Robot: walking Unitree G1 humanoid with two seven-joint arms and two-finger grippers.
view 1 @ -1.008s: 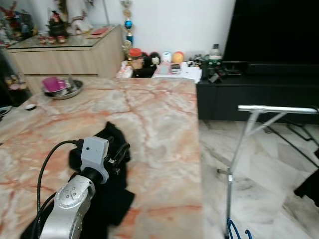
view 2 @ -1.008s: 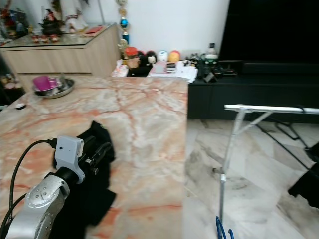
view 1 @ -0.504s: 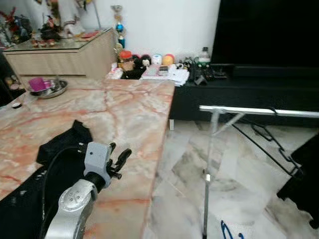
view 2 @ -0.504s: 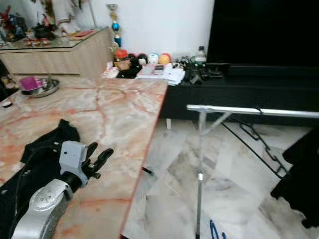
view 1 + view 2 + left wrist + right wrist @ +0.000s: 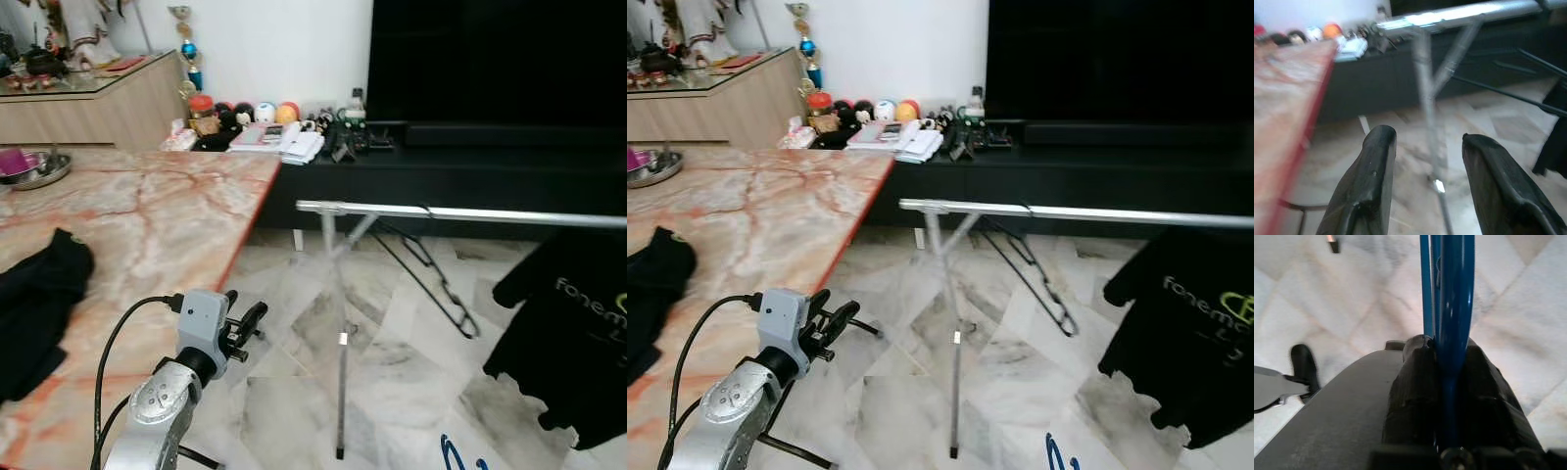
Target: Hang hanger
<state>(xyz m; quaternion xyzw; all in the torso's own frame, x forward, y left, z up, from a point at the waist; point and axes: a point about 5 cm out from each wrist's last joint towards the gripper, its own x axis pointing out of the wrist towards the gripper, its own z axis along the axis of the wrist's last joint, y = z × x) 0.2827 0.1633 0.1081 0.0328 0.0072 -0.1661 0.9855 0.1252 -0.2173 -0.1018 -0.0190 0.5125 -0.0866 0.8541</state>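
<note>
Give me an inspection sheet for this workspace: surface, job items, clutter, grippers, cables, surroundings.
Surface: marble table on the left, marble tile floor ahead.
Job's things: blue hanger clamped in the right gripper; silver clothes rail ahead, a black hanger hanging on it.
Clutter: black garment and metal bowl on the table.
Grippers: left gripper open, empty, raised beside the table edge.
Cables: black cable looping along the left arm.
Surroundings: black T-shirt on the rail; toys on a black cabinet.

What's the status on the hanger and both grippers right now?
Right gripper shut on blue hanger, low. Left gripper open, empty. Rail ahead; black shirt hangs on it.
</note>
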